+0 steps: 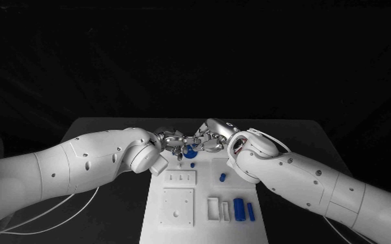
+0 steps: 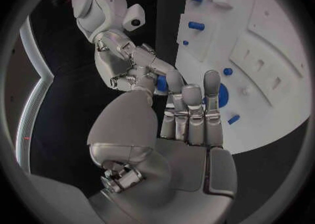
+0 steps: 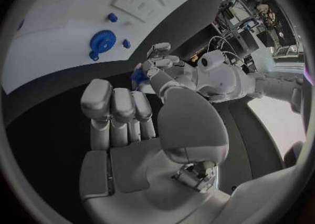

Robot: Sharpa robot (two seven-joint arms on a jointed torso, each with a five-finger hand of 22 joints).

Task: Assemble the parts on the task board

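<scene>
Near end of board: the task board (image 1: 204, 230) carries a thick blue cylinder (image 1: 239, 207) with a thin blue rod (image 1: 251, 211) just beside it. Both lie flat and unassembled, probably kept within reach for later steps.
Mid board: a short blue peg (image 1: 222, 176) and a tiny blue stud (image 1: 193, 165) sit by the white recessed blocks.
Far end of board: the blue gear (image 1: 190, 152) sits flat on the board, just below the two hands.
Left hand (image 1: 173, 140): comes in over the far end, fingers (image 2: 190, 98) bunched toward the other hand.
Right hand (image 1: 213, 136): meets it there, fingers (image 3: 118, 103) curled in.
Part in hand: a small blue part (image 3: 138, 75) sits between the two sets of fingers, raised over the far edge of the board and the dark worktop (image 1: 106, 128).
Grip: both hands are close about it, but I cannot tell which one bears it.
Likely reason: a hand-over or re-grip, to turn the part for seating.
</scene>
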